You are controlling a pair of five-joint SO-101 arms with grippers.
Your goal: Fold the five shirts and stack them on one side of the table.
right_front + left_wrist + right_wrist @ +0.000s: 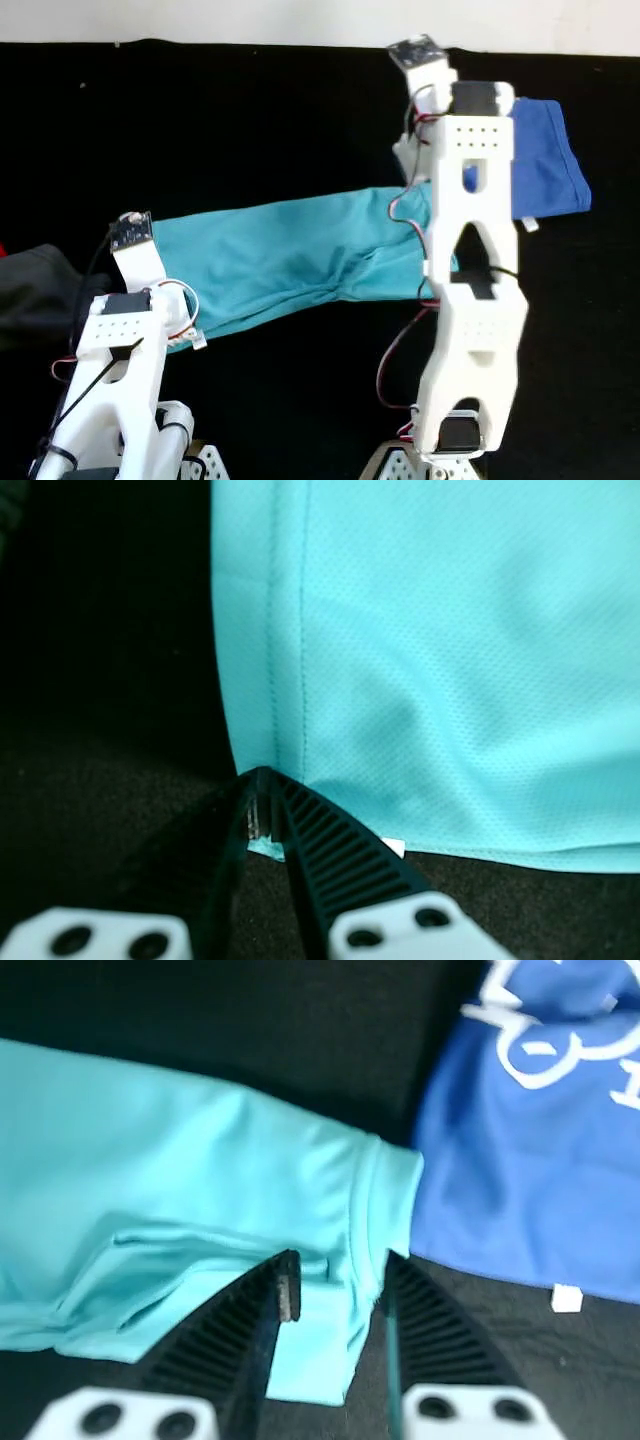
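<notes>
A teal shirt (290, 255) lies stretched in a long band across the black table (250, 110), from the left arm to the right arm. My left gripper (268, 810) is shut on a hemmed corner of the teal shirt (450, 660), beside a small white tag (395, 848). My right gripper (340, 1280) is open, its fingers well above the other end of the teal shirt (180, 1180). A folded blue shirt (545, 165) with white print lies at the back right, its edge touching the teal cloth next to the right gripper.
A dark grey garment (35, 290) is bunched at the table's left edge, with a bit of red (3, 248) beside it. The right arm (470, 250) stands tall over the teal shirt's right end. The table's far right is bare black cloth.
</notes>
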